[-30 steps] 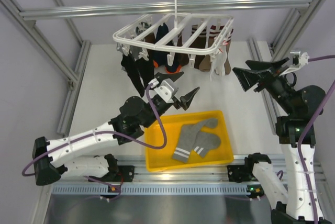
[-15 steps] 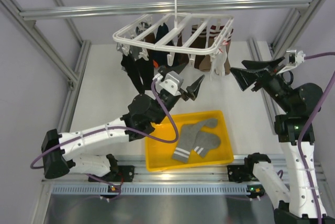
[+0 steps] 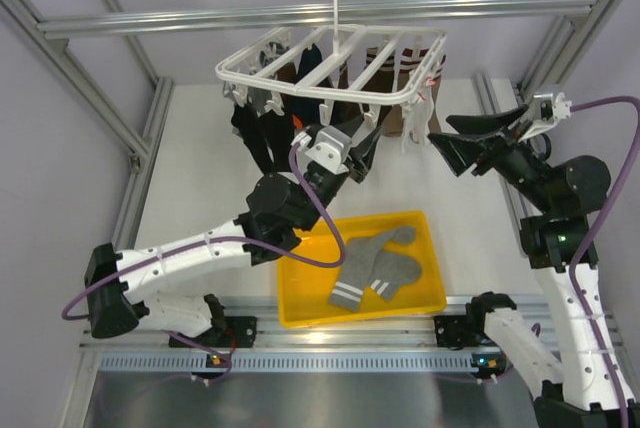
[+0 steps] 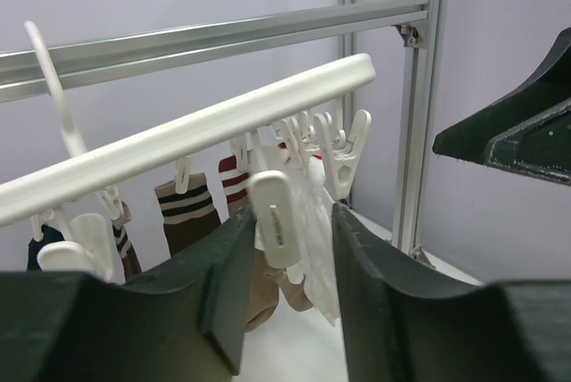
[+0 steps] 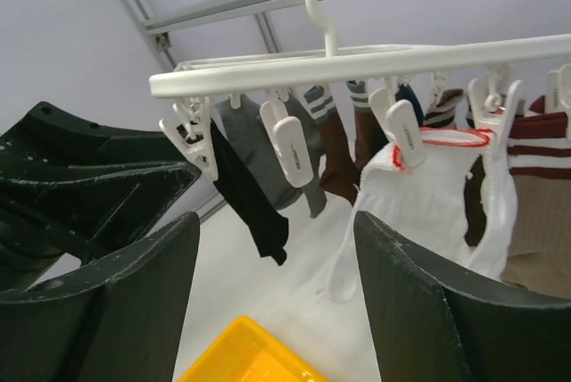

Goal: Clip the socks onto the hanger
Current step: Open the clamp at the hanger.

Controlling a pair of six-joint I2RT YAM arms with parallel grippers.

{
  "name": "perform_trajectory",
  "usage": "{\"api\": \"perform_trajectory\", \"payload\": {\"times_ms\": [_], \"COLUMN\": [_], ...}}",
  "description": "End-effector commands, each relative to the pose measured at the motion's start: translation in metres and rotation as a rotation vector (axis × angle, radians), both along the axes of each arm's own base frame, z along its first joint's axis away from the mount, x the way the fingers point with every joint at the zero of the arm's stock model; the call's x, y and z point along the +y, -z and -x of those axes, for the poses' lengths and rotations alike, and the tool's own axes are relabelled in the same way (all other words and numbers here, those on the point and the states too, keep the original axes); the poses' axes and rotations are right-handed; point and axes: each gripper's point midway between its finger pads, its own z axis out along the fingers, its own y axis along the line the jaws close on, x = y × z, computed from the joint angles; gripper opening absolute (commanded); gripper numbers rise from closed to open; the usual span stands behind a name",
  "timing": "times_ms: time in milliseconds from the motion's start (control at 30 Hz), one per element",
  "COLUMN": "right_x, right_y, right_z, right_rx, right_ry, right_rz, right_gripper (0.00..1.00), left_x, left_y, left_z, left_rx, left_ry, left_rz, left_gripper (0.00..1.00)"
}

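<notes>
**Top external.** The socks (image 3: 375, 266) lie overlapping in the yellow tray (image 3: 300, 313), well below the left end effector (image 3: 350, 145) and back toward its base. That end effector is raised to the near rail of the hanger (image 3: 330, 73). The right end effector (image 3: 452, 143) gapes wide and empty just off the hanger's right corner. The socks are mid-grey and ankle-length, with two white stripes showing at one cuff. They look like light, limp knit that will sag and fold when lifted. The striped cuff is probably the best place to pinch, since its thicker edge gives a clip something to bite. The hanger is thin white plastic hung by its hook, so it will likely swing if nudged.

**Left wrist.** The fingers stand apart on either side of a dangling white clip (image 4: 277, 217). They seem not to be pressing it, and nothing is gripped.

**Right wrist.** The fingers are spread wide with nothing between them. Ahead and above runs the hanger's row of clips, which holds a black sock (image 5: 250, 195), brown striped socks (image 5: 535, 177) and a white cloth (image 5: 419, 195). The task's socks are out of this view.
</notes>
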Motion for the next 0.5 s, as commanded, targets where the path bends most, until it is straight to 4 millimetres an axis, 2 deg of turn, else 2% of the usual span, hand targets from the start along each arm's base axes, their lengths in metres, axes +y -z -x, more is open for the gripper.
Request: {"api": "perform_trajectory", "payload": {"times_ms": [0, 233, 467], "right_x": [0.015, 0.039, 0.063], "right_y": [-0.015, -0.028, -0.042], "right_z": [0.007, 0.007, 0.001], "right_rx": [-0.06, -0.081, -0.088], "right_ry": [-0.062, -0.111, -0.152], "right_rz": [-0.013, -0.026, -0.04], "right_gripper": [0.69, 0.68, 0.66], "left_x": [0.012, 0.007, 0.005], "left_y": [-0.032, -0.029, -0.021], "left_z": [0.0, 0.004, 0.005], "left_rx": [-0.02, -0.029, -0.035], "left_ry": [-0.016, 0.013, 0.018], "left_rz": [0.089, 0.036, -0.041], "left_gripper": [0.42, 0.2, 0.13]}}
